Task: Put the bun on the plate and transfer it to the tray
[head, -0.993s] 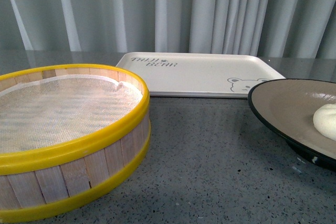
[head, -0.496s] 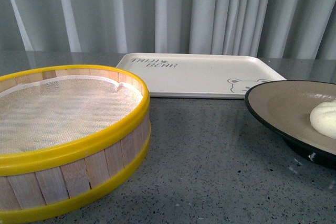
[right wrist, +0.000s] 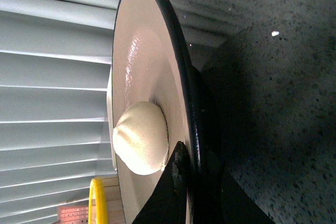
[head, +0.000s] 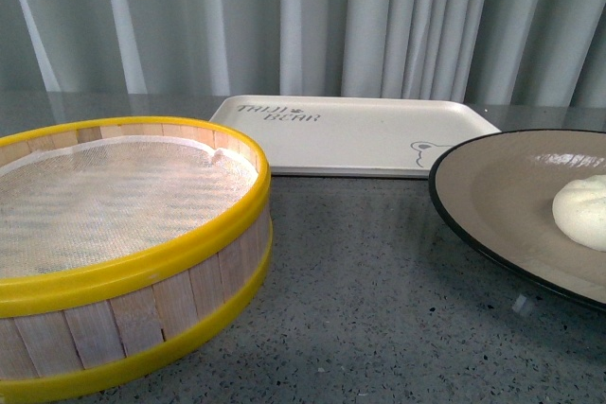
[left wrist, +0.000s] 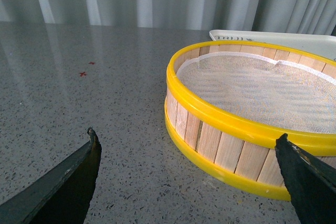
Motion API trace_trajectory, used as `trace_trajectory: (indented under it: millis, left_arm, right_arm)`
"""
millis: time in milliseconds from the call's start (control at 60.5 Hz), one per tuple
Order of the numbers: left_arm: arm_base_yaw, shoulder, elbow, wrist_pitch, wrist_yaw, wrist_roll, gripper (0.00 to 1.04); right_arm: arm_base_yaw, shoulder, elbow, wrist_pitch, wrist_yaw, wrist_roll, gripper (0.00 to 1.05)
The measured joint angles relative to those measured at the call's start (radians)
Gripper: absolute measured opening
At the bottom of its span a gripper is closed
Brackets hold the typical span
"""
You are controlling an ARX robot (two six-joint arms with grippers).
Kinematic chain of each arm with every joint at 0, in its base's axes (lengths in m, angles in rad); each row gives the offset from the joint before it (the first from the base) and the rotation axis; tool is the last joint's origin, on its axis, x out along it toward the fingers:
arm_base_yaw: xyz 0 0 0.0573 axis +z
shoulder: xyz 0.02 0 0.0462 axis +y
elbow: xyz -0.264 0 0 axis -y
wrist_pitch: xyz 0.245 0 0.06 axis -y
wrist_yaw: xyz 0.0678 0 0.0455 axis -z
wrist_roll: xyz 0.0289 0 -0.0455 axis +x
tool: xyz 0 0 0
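The white bun (head: 582,212) lies on the beige plate (head: 492,186) with a black rim, at the right of the front view, lifted above the grey table. My right gripper (right wrist: 191,174) is shut on the plate's rim (right wrist: 184,93), right next to the bun (right wrist: 139,140). The cream tray (head: 350,134) with a bear drawing lies at the back, beyond the plate. My left gripper (left wrist: 189,153) is open and empty, low over the table in front of the steamer basket. Neither gripper shows in the front view.
A yellow-rimmed wooden steamer basket (head: 123,253) with white mesh stands at the front left; it also shows in the left wrist view (left wrist: 247,129). Grey curtains hang behind the speckled table (head: 379,309).
The plate with the bun has risen and moved left, toward the tray. The basket and tray have not moved.
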Motion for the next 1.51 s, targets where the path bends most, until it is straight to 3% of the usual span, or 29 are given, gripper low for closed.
trace_trajectory:
  millis: [165, 463, 711, 926, 1175, 1505]
  left_arm:
    - [0.000, 0.000, 0.000, 0.000, 0.000, 0.000, 0.98]
    - [0.000, 0.000, 0.000, 0.000, 0.000, 0.000, 0.98]
    - [0.000, 0.000, 0.000, 0.000, 0.000, 0.000, 0.98]
    - [0.000, 0.000, 0.000, 0.000, 0.000, 0.000, 0.98]
    - [0.000, 0.000, 0.000, 0.000, 0.000, 0.000, 0.98]
    - [0.000, 0.000, 0.000, 0.000, 0.000, 0.000, 0.98]
  right_arm:
    - [-0.008, -0.080, -0.026, -0.028, 0.010, 0.024, 0.02]
    - [-0.029, 0.116, 0.132, 0.114, 0.045, 0.101, 0.02]
    - [0.087, 0.425, 0.430, 0.158, 0.111, 0.170, 0.02]
    - [0.129, 0.708, 0.747, 0.051, 0.121, 0.183, 0.02]
    - [0.150, 0.855, 0.879, 0.010, 0.117, 0.158, 0.02]
    - [0.267, 0.940, 0.951, 0.038, 0.095, 0.096, 0.02]
